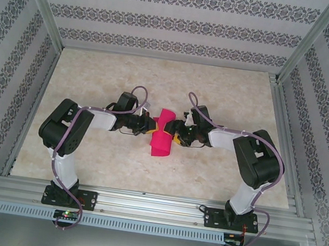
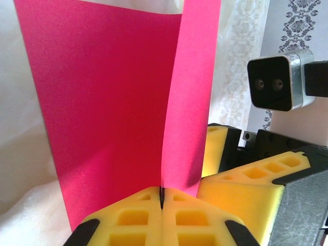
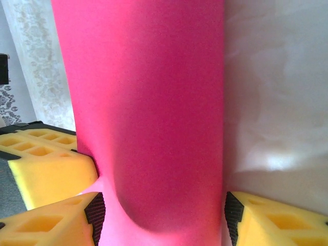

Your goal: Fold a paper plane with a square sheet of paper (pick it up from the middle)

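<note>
Left hand (image 2: 161, 201) pinches pink sheet (image 2: 113, 102), right hand (image 3: 161, 215) straddling it.

We're pinching the pink sheet (image 2: 113, 102) w/ our L gripper (image 2: 161, 205), jaws closed on its near edge; paper's rising ahead. R gripper (image 2: 223, 171) is sitting just right, its cam (image 2: 279, 82) above.

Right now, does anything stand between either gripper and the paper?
Nothing visible does. The left gripper is shut on the edge of the paper, and the right gripper has a finger on each side of it.
</note>
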